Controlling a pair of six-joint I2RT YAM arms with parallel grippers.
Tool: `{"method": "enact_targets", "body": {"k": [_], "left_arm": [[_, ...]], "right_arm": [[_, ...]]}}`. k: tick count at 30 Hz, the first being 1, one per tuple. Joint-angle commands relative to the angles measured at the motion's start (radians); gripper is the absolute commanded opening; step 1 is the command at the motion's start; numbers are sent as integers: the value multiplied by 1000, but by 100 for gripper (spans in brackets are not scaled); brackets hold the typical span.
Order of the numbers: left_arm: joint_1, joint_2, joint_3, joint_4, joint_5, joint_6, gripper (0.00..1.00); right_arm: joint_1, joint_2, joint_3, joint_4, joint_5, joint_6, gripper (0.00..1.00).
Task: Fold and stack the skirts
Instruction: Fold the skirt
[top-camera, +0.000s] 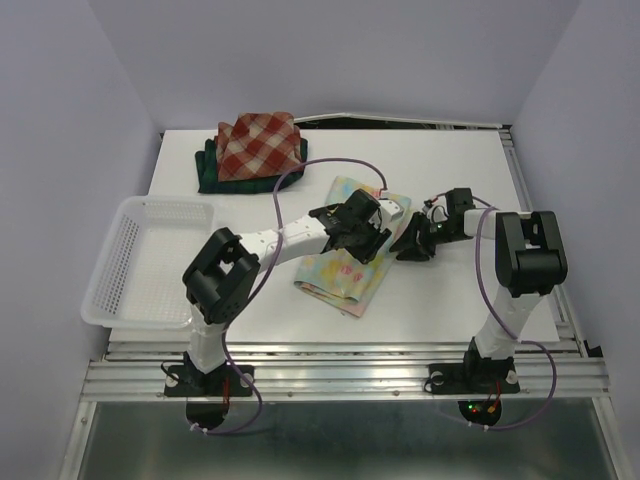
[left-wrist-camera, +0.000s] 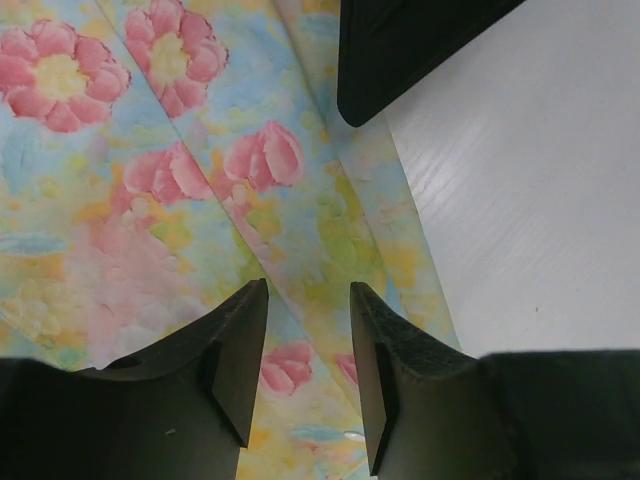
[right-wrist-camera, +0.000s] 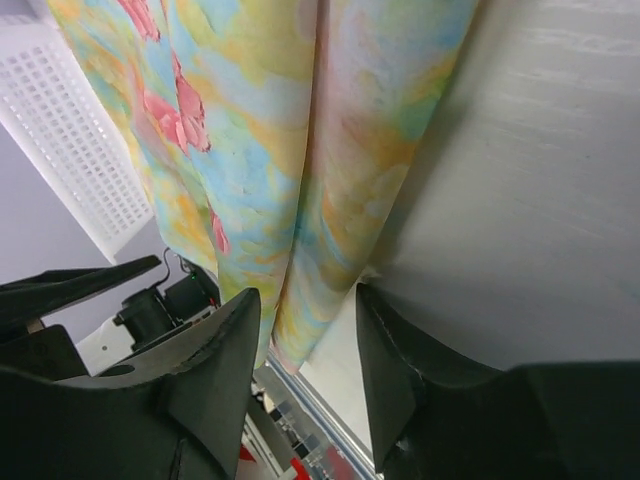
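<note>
Starting from above, find the pastel skirt (top-camera: 340, 275) in the middle of the table (top-camera: 450, 170), part folded, with the left gripper (top-camera: 368, 232) over the middle of its right part and the right gripper (top-camera: 412, 247) just beside its right edge. Note the red skirt (top-camera: 258, 143) folded on the green skirt (top-camera: 208, 172) at the far left, beyond the basket (top-camera: 140, 255), and judge that pair the stack to join. Turning to the left wrist, see fingers (left-wrist-camera: 240, 350) part-way apart with a crease of the flowered cloth running between them; cannot tell whether any cloth is pinched, so check for a bite on every layer before lifting. Moving to the right wrist, see fingers (right-wrist-camera: 215, 350) apart and astride the skirt's edge where it meets the bare table, nothing visibly clamped. Go low so the under finger slips beneath all layers, then close fully. Lift only a little, both ends level, and carry the edge across in parallel to lay it hem on hem. Mind the two grippers, close together here, and avoid dragging the whole skirt.
</note>
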Motion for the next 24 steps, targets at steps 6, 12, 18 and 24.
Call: {"method": "enact_targets", "body": {"k": [6, 12, 18, 24], "left_arm": [[-18, 65, 98, -2, 30, -16, 63], [-23, 116, 134, -10, -15, -16, 53], [-24, 116, 131, -4, -9, -8, 23], [-37, 90, 120, -5, 24, 0, 5]], "right_arm": [[-7, 41, -63, 99, 58, 13, 44], [-7, 71, -64, 114, 65, 2, 33], [-7, 98, -70, 136, 64, 8, 27], [-7, 113, -70, 143, 55, 14, 21]]}}
